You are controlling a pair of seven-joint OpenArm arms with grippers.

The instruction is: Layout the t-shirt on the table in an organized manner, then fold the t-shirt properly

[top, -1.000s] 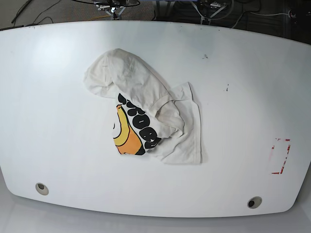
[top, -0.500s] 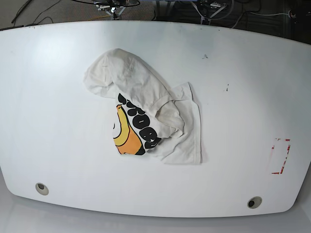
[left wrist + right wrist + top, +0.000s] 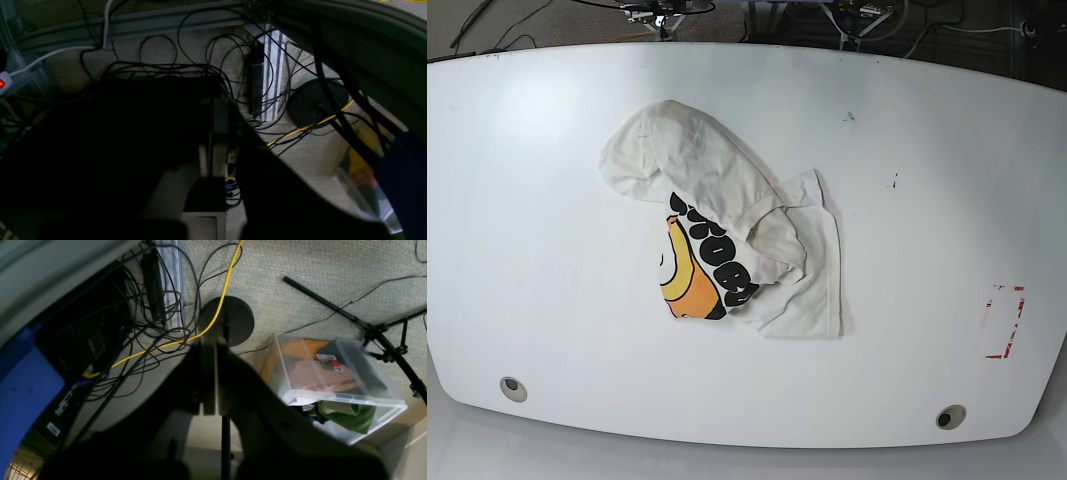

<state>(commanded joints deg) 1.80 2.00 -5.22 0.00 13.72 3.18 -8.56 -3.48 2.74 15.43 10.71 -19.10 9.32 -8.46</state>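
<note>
Both grippers, left gripper (image 3: 213, 146) and right gripper (image 3: 209, 380), hang closed and empty off-table, leaving the crumpled t-shirt (image 3: 727, 235) untouched on the table (image 3: 927, 200).

Black cables (image 3: 143, 340) tangle on beige carpet (image 3: 300, 270). A yellow cable (image 3: 220, 293) crosses a round black base (image 3: 238, 318). Clear plastic bin (image 3: 333, 380) holds what appears to be clothing.

The t-shirt (image 3: 727, 235) lies crumpled (left of centre) on the table (image 3: 927, 200).
</note>
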